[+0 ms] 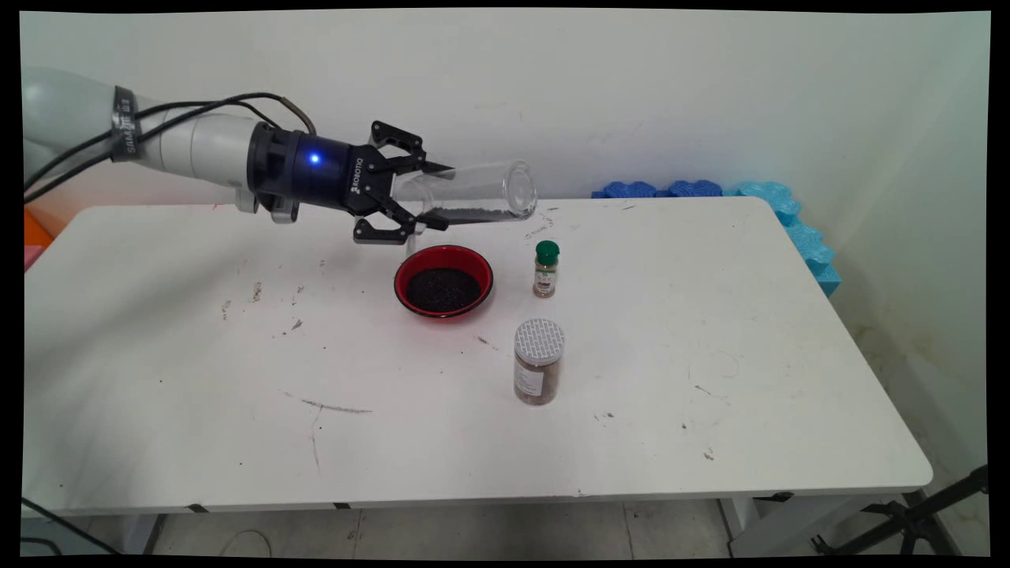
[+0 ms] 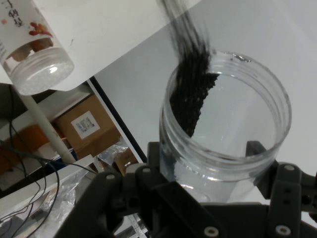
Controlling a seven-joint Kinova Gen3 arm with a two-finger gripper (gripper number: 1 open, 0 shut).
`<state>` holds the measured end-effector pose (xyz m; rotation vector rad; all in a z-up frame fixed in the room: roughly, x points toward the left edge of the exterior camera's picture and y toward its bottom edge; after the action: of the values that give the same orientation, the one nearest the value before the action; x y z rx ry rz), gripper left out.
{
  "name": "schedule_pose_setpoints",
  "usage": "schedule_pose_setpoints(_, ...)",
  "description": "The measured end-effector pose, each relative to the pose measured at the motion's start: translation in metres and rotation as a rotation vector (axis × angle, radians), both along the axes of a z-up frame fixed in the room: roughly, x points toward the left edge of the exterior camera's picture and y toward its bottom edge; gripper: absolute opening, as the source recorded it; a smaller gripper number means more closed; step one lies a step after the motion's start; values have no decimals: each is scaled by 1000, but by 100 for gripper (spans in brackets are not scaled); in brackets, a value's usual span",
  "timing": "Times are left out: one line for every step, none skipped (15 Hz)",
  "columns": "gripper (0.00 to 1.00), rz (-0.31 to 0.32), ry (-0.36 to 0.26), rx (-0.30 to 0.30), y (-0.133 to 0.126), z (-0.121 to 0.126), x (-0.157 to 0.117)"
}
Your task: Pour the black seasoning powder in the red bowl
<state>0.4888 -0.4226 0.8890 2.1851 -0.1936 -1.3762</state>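
Clear plastic jar (image 1: 473, 196) is clamped in our gripper (image 1: 430, 196), lying sideways just above and behind the red bowl (image 1: 443, 281). Dark grains fill that bowl; a few remain in the jar. Right of the bowl: green-capped bottle (image 1: 545, 269), silver-lidded jar (image 1: 539, 361). Wrist reads ROBOTIQ; jar labels unreadable.

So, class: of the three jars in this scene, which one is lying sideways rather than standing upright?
The clear jar held in the gripper, horizontal above the red bowl. The green-capped jar and the white-lidded jar stand upright on the table.
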Motion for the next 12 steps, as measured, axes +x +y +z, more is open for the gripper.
schedule_pose_setpoints(0,0,2,3,0,-2,0)
schedule_pose_setpoints(0,-1,3,4,0,-3,-1)
schedule_pose_setpoints(0,-1,4,6,0,-5,-1)
schedule_pose_setpoints(0,-1,4,6,0,-6,-2)
schedule_pose_setpoints(0,-1,4,7,0,-8,-2)
schedule_pose_setpoints(0,-2,4,5,0,-10,-3)
schedule_pose_setpoints(0,-3,3,4,-1,-11,-4)
schedule_pose_setpoints(0,-4,2,3,-1,-12,-4)
schedule_pose_setpoints(0,-4,2,2,-2,-13,-5)
schedule_pose_setpoints(0,-5,1,0,-2,-14,-5)
schedule_pose_setpoints(0,-6,0,-2,-3,-15,-6)
schedule_pose_setpoints(0,-4,2,-3,-3,-16,-7)
